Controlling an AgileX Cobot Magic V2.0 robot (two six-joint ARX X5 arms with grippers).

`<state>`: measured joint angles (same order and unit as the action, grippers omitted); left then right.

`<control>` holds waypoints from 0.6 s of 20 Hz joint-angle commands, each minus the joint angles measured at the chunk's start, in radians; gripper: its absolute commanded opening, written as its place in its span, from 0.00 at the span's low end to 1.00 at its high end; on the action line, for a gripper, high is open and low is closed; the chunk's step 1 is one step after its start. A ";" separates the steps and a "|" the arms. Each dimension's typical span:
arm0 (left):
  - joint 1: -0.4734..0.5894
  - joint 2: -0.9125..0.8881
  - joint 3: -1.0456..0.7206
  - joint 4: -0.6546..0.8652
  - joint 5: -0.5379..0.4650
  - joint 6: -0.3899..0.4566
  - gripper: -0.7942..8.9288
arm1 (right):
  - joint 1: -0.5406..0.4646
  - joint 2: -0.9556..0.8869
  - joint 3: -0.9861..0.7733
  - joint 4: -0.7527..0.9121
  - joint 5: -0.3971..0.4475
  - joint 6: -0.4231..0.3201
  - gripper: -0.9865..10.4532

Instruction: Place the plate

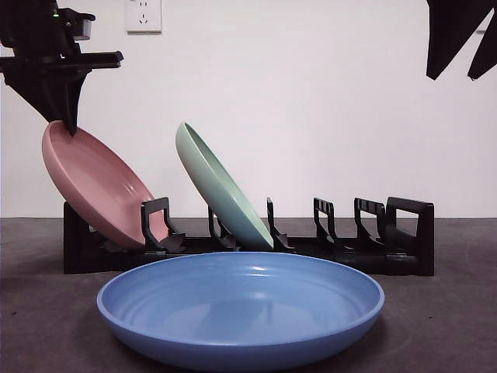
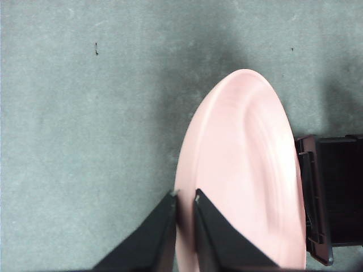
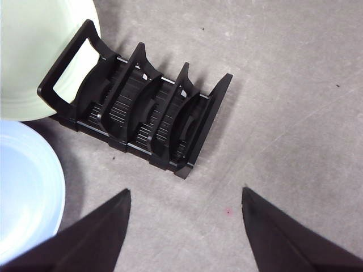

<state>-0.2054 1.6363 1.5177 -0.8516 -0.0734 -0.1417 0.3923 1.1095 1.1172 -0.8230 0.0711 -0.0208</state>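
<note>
A pink plate leans in the leftmost slot of the black rack. My left gripper is shut on the pink plate's upper rim; in the left wrist view the jaws pinch the rim of the pink plate. A green plate leans in a slot further right. A blue plate lies flat on the table in front of the rack. My right gripper is open and empty, high above the rack's right end, seen at the top right of the front view.
The rack's right slots stand empty. The green plate and blue plate show at the edge of the right wrist view. A wall socket is on the white wall behind. Grey table surrounds the rack.
</note>
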 commanded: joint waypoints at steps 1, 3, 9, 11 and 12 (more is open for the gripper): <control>-0.005 0.017 0.042 -0.003 0.016 0.003 0.09 | 0.005 0.006 0.014 -0.003 0.000 0.013 0.35; -0.005 0.017 0.064 -0.018 0.011 0.003 0.09 | 0.005 0.006 0.014 -0.008 0.000 0.013 0.35; -0.004 0.017 0.181 -0.130 -0.072 0.027 0.09 | 0.005 0.006 0.014 -0.011 0.000 0.010 0.35; -0.004 0.017 0.224 -0.184 -0.112 0.035 0.09 | 0.005 0.006 0.014 -0.011 0.000 0.010 0.35; -0.003 0.017 0.245 -0.209 -0.130 0.045 0.09 | 0.005 0.006 0.014 -0.011 0.000 0.010 0.35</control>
<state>-0.2058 1.6375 1.7302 -1.0695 -0.2020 -0.1108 0.3923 1.1095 1.1172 -0.8360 0.0711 -0.0208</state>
